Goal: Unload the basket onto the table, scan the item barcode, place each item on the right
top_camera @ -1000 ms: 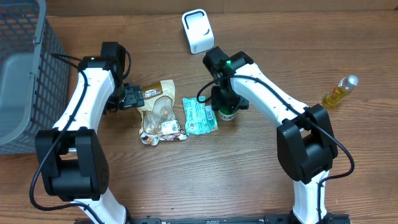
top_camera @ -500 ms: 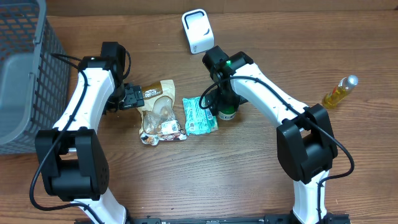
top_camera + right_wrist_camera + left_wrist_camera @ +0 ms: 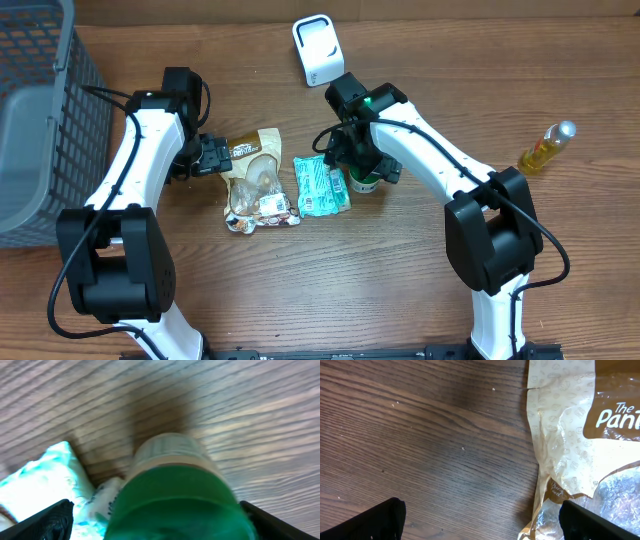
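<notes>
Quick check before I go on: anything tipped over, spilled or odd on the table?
No, the yellow bottle at the far right stands upright, away from the other items. No spill shows. The green-capped bottle stands upright beside the teal packet.

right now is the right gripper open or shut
Open: right gripper fingers sit at the wrist view's edges, wider than the green bottle between.

The jar (image 3: 175, 500) is hemmed on its left by the packet (image 3: 320, 186) just beside it, with the bag (image 3: 258, 182) beyond. Behind the jar, the scanner (image 3: 318, 48) is set well apart. Bare table (image 3: 400, 270) is left in front and rightward, up to the bottle (image 3: 545, 148). Far left, passage is blocked by the basket (image 3: 30, 130).
</notes>
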